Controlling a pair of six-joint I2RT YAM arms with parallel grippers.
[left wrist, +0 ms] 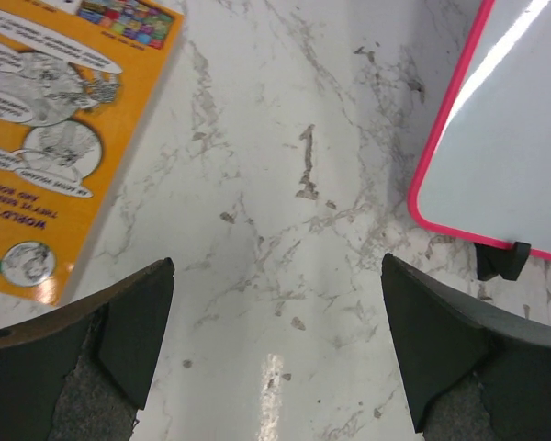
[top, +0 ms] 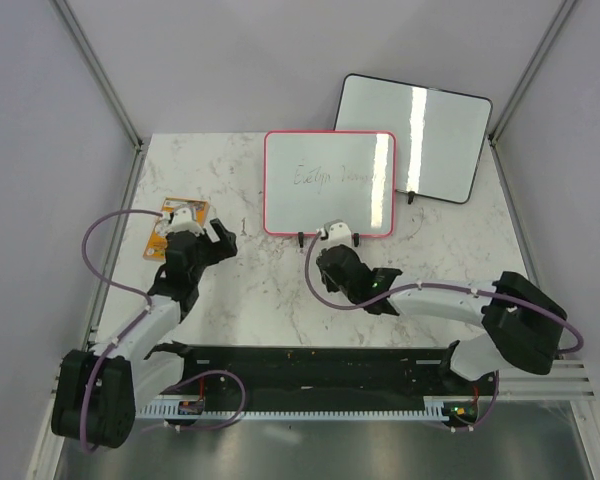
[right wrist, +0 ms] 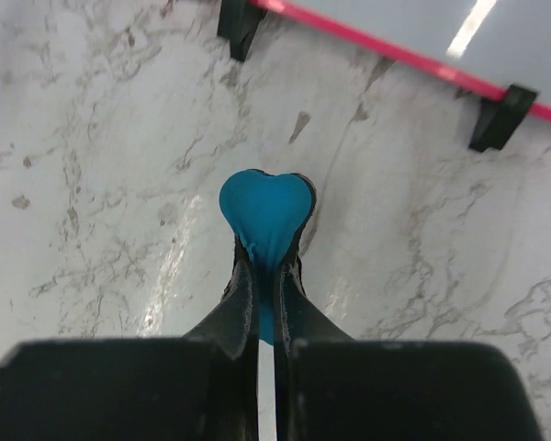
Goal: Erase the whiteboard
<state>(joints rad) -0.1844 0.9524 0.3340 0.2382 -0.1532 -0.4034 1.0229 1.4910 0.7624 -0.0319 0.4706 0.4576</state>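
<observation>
The whiteboard [top: 328, 183] has a pink frame and stands on small black feet at the back middle of the table, with faint dark handwriting near its top. My right gripper [top: 336, 240] sits just in front of its lower edge, shut on a small eraser [right wrist: 266, 216] that looks blue in the right wrist view. The eraser hangs above the marble, short of the board's pink lower edge [right wrist: 395, 53]. My left gripper [top: 205, 235] is open and empty over bare marble, left of the board. Its wrist view shows the board's lower left corner [left wrist: 505, 147] and wide-apart fingers [left wrist: 133, 322].
A second whiteboard [top: 412, 136] with a black frame leans behind and to the right of the pink one. An orange printed card [top: 175, 225] lies flat at the left, also in the left wrist view [left wrist: 46, 119]. The marble table [top: 280, 290] ends at grey walls.
</observation>
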